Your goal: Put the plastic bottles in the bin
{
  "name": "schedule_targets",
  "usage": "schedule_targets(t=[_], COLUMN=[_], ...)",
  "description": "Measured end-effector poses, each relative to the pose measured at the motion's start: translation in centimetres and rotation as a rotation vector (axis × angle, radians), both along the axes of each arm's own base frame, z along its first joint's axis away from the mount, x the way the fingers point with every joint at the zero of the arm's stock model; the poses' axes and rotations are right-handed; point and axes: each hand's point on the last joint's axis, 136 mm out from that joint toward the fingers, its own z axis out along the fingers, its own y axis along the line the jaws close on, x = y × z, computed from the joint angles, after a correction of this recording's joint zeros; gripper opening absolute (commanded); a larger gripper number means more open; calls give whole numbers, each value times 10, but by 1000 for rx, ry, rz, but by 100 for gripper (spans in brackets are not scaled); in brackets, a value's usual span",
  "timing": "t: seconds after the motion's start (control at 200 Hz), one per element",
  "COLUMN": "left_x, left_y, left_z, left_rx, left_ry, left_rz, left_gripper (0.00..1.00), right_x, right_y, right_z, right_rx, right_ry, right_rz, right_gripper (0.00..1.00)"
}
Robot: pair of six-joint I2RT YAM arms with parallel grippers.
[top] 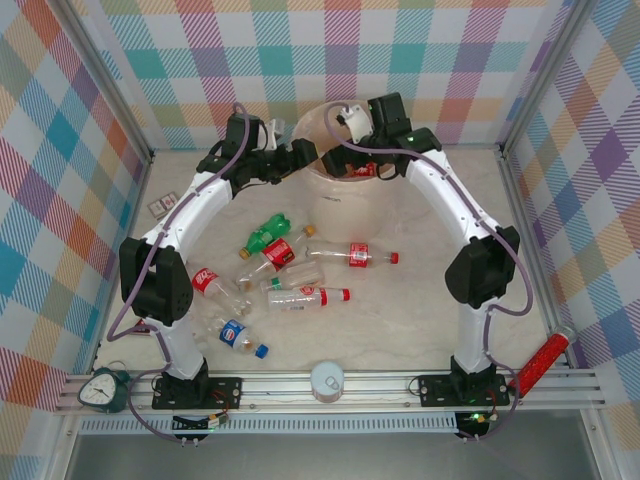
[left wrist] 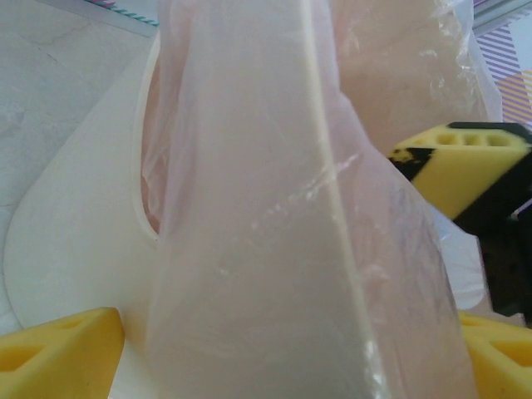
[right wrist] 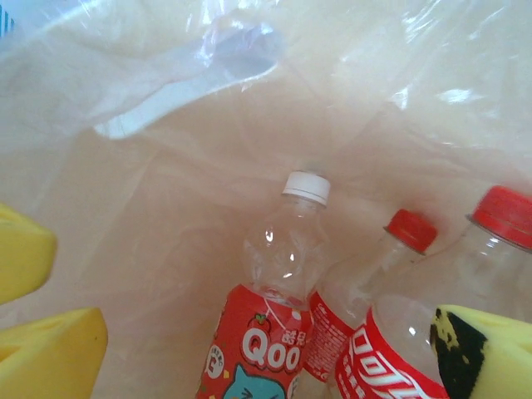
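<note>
Start well in front of the bin (top: 330, 215), at the near edge of the table (top: 420, 330). A white-lidded jar (top: 328, 380) stands there, far from the bin.

Closer to the bin, the plastic bottles lie flat on its near-left side. The blue-labelled bottle (top: 240, 337) is farthest out. Its long axis runs diagonally and its blue cap is at the near end. A red-labelled bottle (top: 212, 286) lies on a similar slant.

Two more bottles lie crosswise in front of the bin with their red caps to the right. The outer bottle (top: 300, 295) is farther off, and the inner bottle (top: 355, 256) is close to the bin's foot. A green bottle (top: 268, 232) and a slanted red-labelled one (top: 277, 254) lie side by side just left of the bin's base. From above, you cannot read any of their writing.

Inside the bin, against its clear liner (right wrist: 249, 125), three bottles lean with their caps upward. The white-capped bottle (right wrist: 287, 274) has a red label reading "Qoo" over a blue cartoon face. Beside it are a red-capped bottle (right wrist: 399, 249) and another red-capped one (right wrist: 499, 241). A red label below them has white flowing script, which the frame edge cuts off.

Your right jaws hang wide over these bottles with nothing between the yellow pads (right wrist: 50, 349). Your left jaws are at the bin's left rim, also spread wide. Liner film and the pale rim lie between their pads (left wrist: 58, 349).
</note>
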Motion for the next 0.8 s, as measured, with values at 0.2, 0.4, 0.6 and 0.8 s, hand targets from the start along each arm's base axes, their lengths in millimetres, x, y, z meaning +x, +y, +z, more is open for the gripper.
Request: schedule_targets(t=[0.2,0.4,0.6,0.8], left_x=[-1,-5,-9,-32], left_y=[5,14,36,77], left_z=[-3,0,28,57], left_rx=[40,109,246,410], left_ry=[12,23,-20,-56], left_rz=[13,33,76,187], left_gripper=[100,100,100,100], right_x=[-17,-40,-56,-63], right_y=[-12,-23,-43,-53], right_z=[44,104,124,105], right_rx=[13,82,128,135], right_ry=[-75,-200,-258,-226], right_rz=[-14,-19,-100,-158], right_gripper=[99,99,99,99])
